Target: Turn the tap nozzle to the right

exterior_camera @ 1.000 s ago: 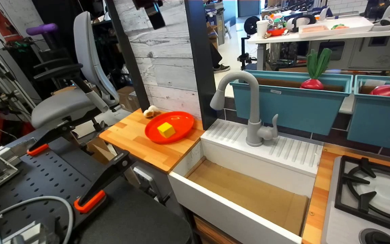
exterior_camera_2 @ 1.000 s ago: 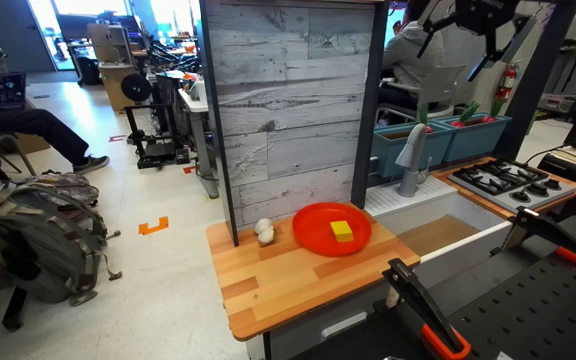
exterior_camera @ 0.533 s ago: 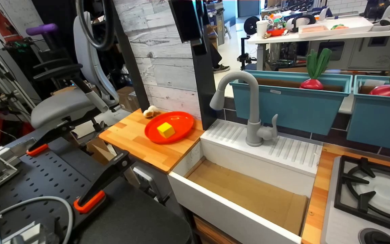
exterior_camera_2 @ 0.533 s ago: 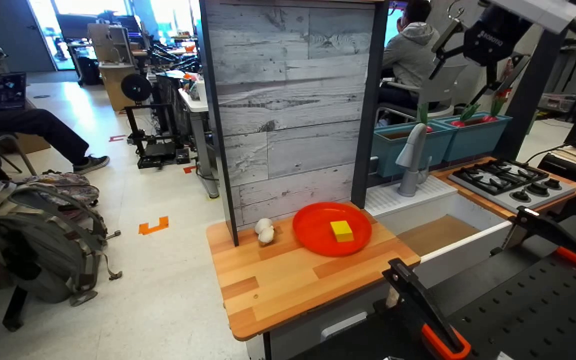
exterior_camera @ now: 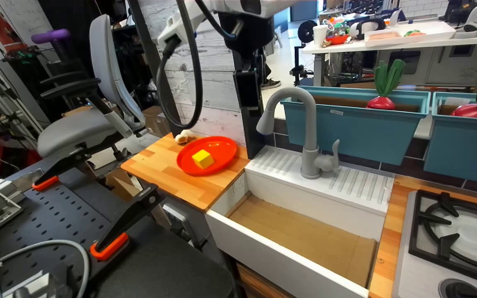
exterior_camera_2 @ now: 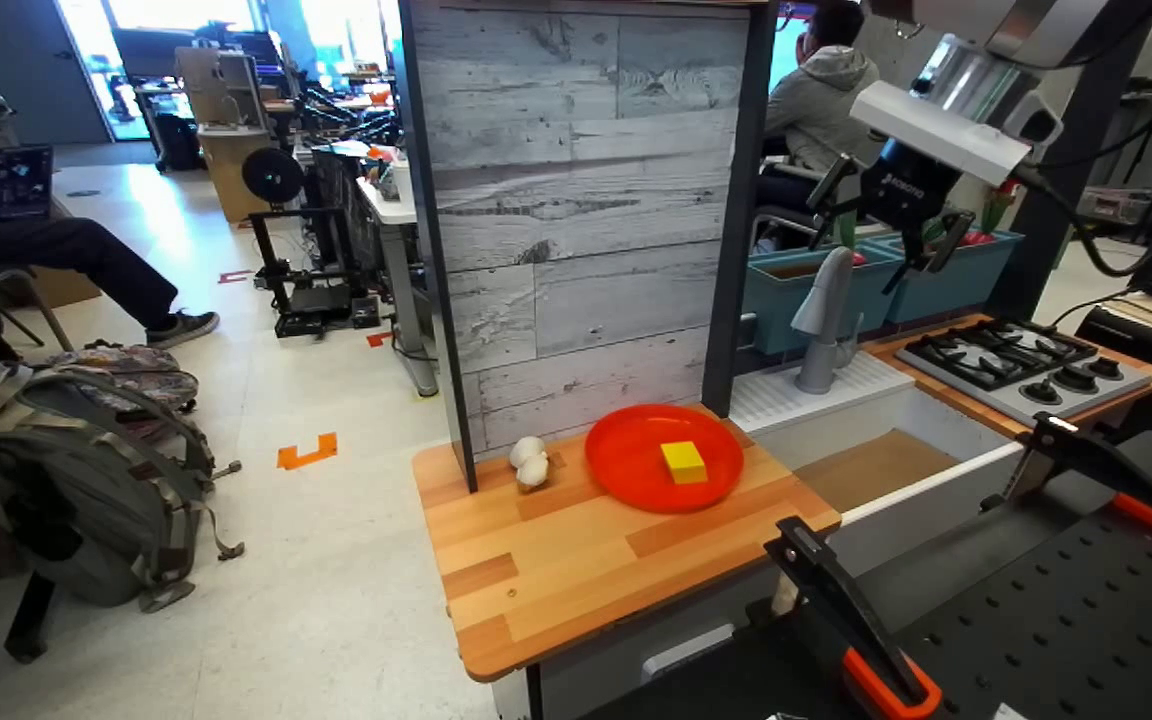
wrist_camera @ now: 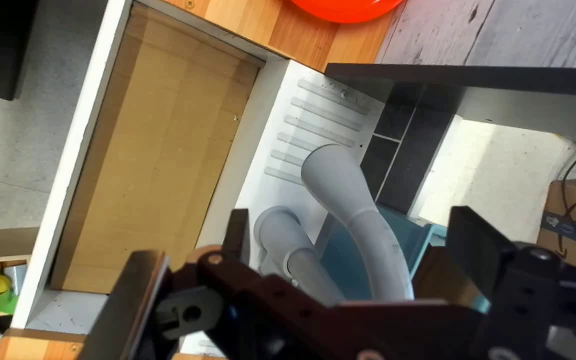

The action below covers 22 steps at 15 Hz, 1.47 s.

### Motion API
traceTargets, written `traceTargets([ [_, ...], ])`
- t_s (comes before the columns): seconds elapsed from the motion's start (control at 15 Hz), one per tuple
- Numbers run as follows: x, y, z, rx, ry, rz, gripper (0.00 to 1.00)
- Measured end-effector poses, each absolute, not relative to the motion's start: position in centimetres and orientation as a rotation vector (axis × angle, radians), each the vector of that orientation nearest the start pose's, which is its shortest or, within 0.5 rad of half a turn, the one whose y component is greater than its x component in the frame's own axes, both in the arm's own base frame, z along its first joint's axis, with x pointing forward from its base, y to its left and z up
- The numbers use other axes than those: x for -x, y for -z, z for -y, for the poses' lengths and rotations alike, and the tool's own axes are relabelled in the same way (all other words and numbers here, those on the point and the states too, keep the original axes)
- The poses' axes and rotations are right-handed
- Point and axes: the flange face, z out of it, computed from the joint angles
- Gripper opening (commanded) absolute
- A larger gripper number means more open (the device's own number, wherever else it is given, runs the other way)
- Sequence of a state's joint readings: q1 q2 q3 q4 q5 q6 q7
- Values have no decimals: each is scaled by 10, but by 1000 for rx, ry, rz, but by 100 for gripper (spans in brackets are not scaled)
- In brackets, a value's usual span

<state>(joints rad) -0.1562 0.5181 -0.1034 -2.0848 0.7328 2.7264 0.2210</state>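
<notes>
The tap nozzle (exterior_camera: 312, 120), a grey inverted-U spout, stands behind the sink, its downturned end pointing left in an exterior view. It also shows in an exterior view (exterior_camera_2: 834, 285) and in the wrist view (wrist_camera: 338, 180). My gripper (wrist_camera: 350, 215) is open and empty, its two fingers wide apart with the nozzle showing between them in the wrist view. In the exterior views the gripper (exterior_camera_2: 856, 258) hangs near the nozzle's top, with no contact visible. The short lever handle (exterior_camera: 336, 152) sits beside the tap base.
The white sink (exterior_camera: 288, 265) lies in front of the tap. Teal planters (exterior_camera: 354, 132) stand behind it. A dark post (exterior_camera: 256, 132) and wood panel rise beside it. A red plate (exterior_camera: 226, 155) with a yellow block (exterior_camera: 202, 158) and a stove (exterior_camera: 404, 248) flank the sink.
My arm and open gripper have come down from high above to near the top of the nozzle. The nozzle and the other things have not moved.
</notes>
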Motion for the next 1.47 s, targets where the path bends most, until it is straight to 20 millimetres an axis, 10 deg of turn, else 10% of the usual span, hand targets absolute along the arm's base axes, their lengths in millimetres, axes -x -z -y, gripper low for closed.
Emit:
traceTargets([
  [0.4,-593,-158,172,2408,198,-1520,100],
  [0.47,-596,-158,172,2407,205,-1519,75],
  [1.13,-607,-164,183,2505,241,-1472,3],
  [1.47,-607,-166,185,2625,231,-1372,6],
])
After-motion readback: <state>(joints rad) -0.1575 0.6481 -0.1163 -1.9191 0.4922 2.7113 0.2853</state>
